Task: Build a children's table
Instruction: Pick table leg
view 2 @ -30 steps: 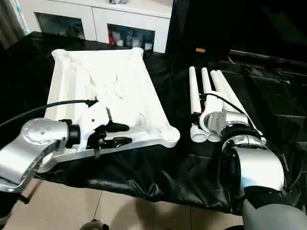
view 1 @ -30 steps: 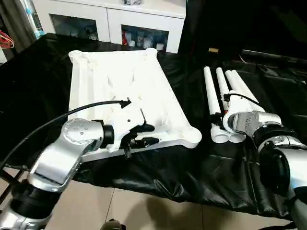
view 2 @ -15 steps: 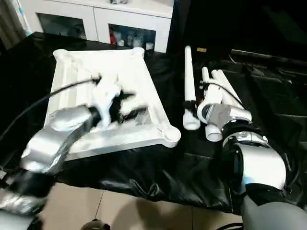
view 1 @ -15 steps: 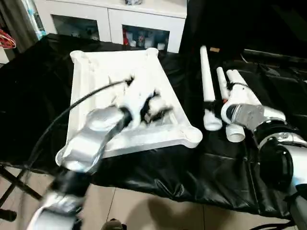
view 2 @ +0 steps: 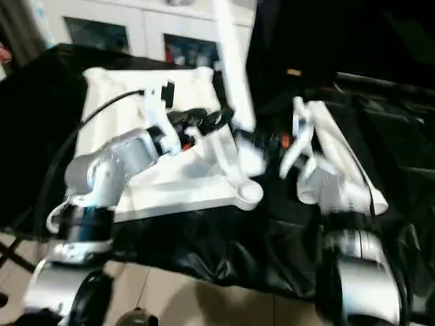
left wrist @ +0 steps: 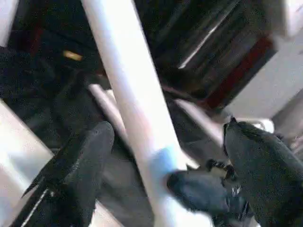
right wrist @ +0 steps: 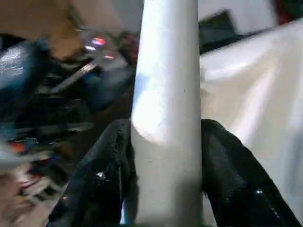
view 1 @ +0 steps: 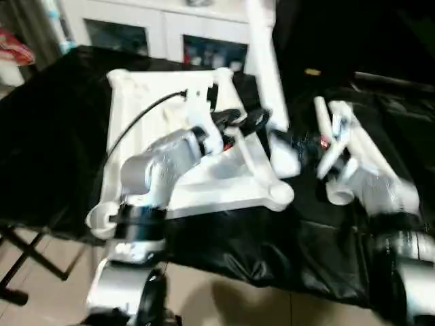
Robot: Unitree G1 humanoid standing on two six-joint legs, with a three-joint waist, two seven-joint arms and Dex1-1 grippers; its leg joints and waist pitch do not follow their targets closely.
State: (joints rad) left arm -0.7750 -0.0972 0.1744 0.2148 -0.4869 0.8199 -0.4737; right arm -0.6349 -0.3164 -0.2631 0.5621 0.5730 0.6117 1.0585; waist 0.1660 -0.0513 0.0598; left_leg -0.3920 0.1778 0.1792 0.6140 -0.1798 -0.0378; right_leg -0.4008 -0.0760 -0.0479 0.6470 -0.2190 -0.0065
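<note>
The white table top point(view 1: 146, 102) lies ribbed side up on the black cloth, with a round corner socket point(view 1: 280, 194) at its near right. One white leg point(view 1: 266, 61) stands steeply tilted over the top's right edge. My right gripper point(right wrist: 165, 137) is shut on that leg near its lower, wider end point(view 1: 284, 157). My left gripper point(view 1: 243, 120) has reached across the top and is open, its fingers point(left wrist: 85, 156) standing apart just short of the same leg point(left wrist: 132, 104) without touching it. The other legs point(view 1: 350, 139) lie on the cloth to the right.
A black cloth point(view 1: 54, 136) covers the work surface and hangs over its front edge. A white glass-door cabinet point(view 1: 163, 27) stands behind. Tiled floor point(view 1: 61, 292) and a dark stand leg point(view 1: 27, 255) are at the near left.
The right gripper has raised the leg higher and swung it towards the table top. The left arm has reached right, bringing its open gripper close to the leg. The camera has shifted as well.
</note>
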